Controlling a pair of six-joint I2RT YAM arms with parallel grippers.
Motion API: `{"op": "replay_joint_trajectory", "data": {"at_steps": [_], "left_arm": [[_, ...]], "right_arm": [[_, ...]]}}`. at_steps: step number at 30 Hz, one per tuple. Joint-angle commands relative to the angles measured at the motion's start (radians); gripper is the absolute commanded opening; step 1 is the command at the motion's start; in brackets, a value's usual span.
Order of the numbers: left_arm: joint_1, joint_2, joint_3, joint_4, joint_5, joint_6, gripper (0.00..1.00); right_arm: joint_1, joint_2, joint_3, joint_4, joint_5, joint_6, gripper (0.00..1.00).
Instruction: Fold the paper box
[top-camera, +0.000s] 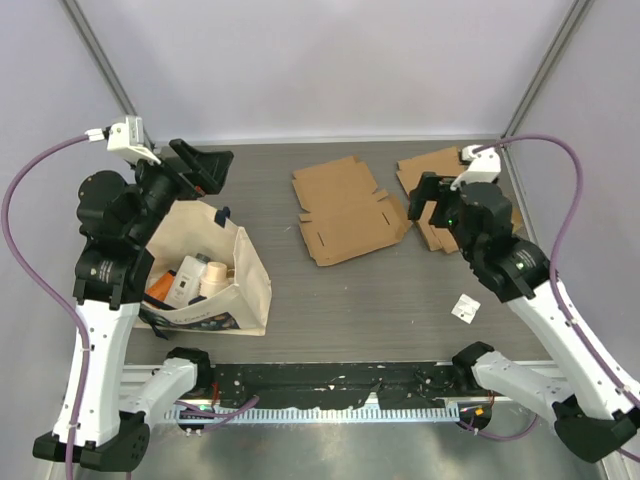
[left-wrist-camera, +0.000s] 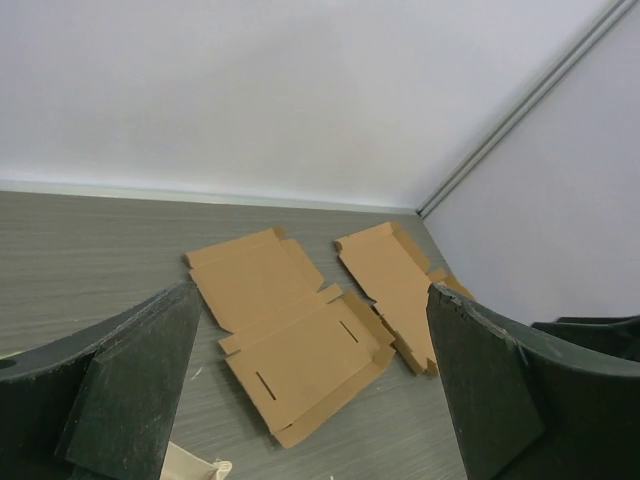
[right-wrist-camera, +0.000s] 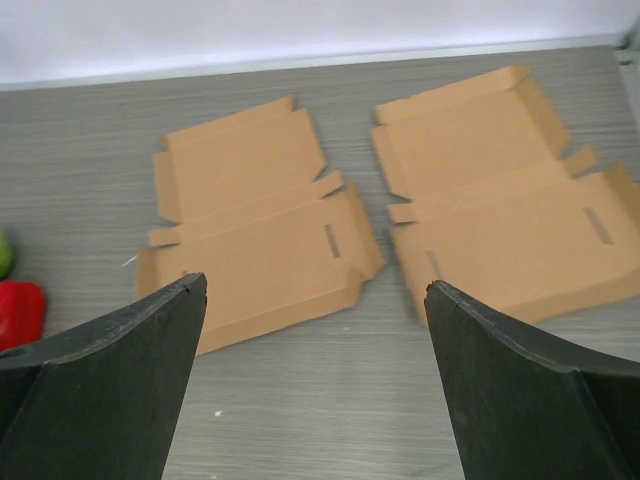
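From above, your left gripper (top-camera: 205, 168) is raised with its jaws spread wide and nothing between them. The paper box (top-camera: 350, 212) lies as a flat, unfolded blank on the table (top-camera: 330, 300), well off to that gripper's right and not touching it. A cloth tote bag (top-camera: 250, 275) holding bottles sits just below and beside the left gripper. Your right gripper (top-camera: 430, 203) also stands wide open and empty. It hangs over the near-left part of a second paper box (top-camera: 425, 168), also a flat blank, and the first box is just to its left. Its fingertips are well above the cardboard, not touching it. A small white tag (top-camera: 465, 308) lies on the table behind the right gripper, toward the arm bases.

In the left wrist view, the left gripper (left-wrist-camera: 312, 293) shows both fingers (left-wrist-camera: 130, 390) far apart at the frame's sides. The paper box (left-wrist-camera: 290, 340) lies ahead, framed between them, flat with its slots facing up. The second paper box (left-wrist-camera: 395, 280) lies beyond it, toward the right finger. A cream corner of the tote bag (left-wrist-camera: 195, 467) shows low beside the left finger.

In the right wrist view, the right gripper (right-wrist-camera: 315, 285) has its fingers (right-wrist-camera: 110, 390) spread wide and holds nothing. The paper box (right-wrist-camera: 255, 225) lies ahead, toward the left finger, and the second paper box (right-wrist-camera: 500, 205) lies ahead, toward the right finger. Bare table separates them. A red object (right-wrist-camera: 20, 312) shows at the far left edge, too cropped to identify.
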Motion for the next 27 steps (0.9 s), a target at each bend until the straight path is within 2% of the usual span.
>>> {"op": "replay_joint_trajectory", "data": {"at_steps": [1, 2, 5, 7, 8, 9, 11, 13, 14, 18, 21, 22, 23, 27], "left_arm": [[0.004, 0.02, 0.0, 0.066, 0.069, -0.039, 1.0], [0.004, 0.029, 0.003, 0.061, 0.079, -0.044, 1.0], [0.004, 0.063, 0.023, 0.02, 0.141, -0.042, 0.99], [0.004, 0.083, 0.043, -0.027, 0.177, -0.023, 0.99], [0.004, 0.086, 0.044, -0.04, 0.184, -0.016, 0.99], [0.004, 0.084, 0.044, -0.06, 0.194, -0.01, 0.99], [0.005, 0.074, 0.026, -0.064, 0.197, -0.006, 1.0], [0.004, 0.063, -0.005, -0.048, 0.209, -0.012, 1.0], [0.004, 0.061, -0.015, -0.041, 0.214, -0.022, 1.0], [0.004, 0.077, -0.046, 0.009, 0.25, -0.062, 0.99], [0.001, 0.078, -0.078, 0.057, 0.29, -0.11, 0.99], [-0.001, 0.078, -0.085, 0.064, 0.293, -0.118, 0.98], [-0.008, 0.075, -0.088, 0.069, 0.295, -0.121, 0.98], [-0.022, 0.066, -0.098, 0.061, 0.286, -0.121, 0.98]], "right_arm": [[0.034, 0.169, -0.009, 0.091, -0.154, 0.114, 0.96], [0.032, 0.201, -0.013, 0.105, -0.274, 0.125, 0.96], [-0.007, 0.301, -0.067, 0.187, -0.378, 0.234, 0.96], [-0.072, 0.332, -0.134, 0.24, -0.513, 0.299, 0.96], [-0.171, 0.337, -0.175, 0.317, -0.56, 0.388, 0.96], [-0.216, 0.329, -0.284, 0.38, -0.679, 0.431, 0.96], [-0.34, 0.308, -0.392, 0.535, -0.737, 0.545, 0.95], [-0.388, 0.324, -0.487, 0.601, -0.786, 0.579, 0.92], [-0.405, 0.34, -0.516, 0.697, -0.808, 0.625, 0.9], [-0.425, 0.459, -0.657, 0.92, -0.817, 0.714, 0.85], [-0.422, 0.583, -0.696, 1.109, -0.808, 0.798, 0.77], [-0.419, 0.617, -0.703, 1.158, -0.799, 0.824, 0.71], [-0.412, 0.645, -0.711, 1.253, -0.783, 0.846, 0.69], [-0.362, 0.768, -0.711, 1.401, -0.69, 0.9, 0.56]]}}
